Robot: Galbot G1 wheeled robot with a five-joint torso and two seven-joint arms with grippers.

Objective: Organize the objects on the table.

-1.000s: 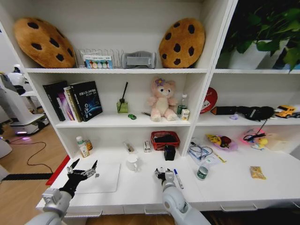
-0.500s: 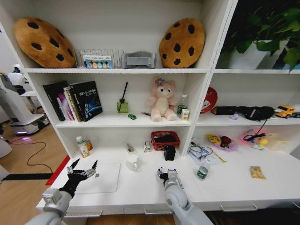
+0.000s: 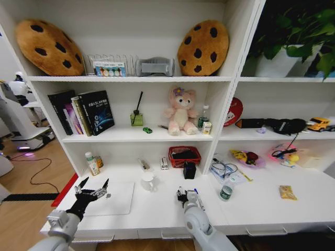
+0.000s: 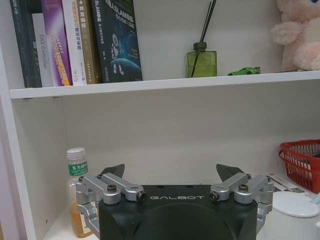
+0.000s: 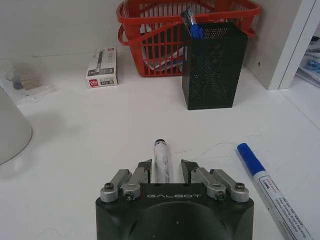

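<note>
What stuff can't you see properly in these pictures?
- White pen in the right gripper: its rear end is hidden by the gripper body, right wrist view.
- Blue-capped marker: cut off by the picture's edge, right wrist view.
- Red basket: its contents are screened by its bars and the black mesh pen holder.
- Bottle: partly behind the open left gripper, left wrist view.

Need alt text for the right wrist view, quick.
The right gripper is closing on a white marker just above the white table. A blue-capped marker lies beside it; ahead stand a black mesh pen holder and a red basket.
</note>
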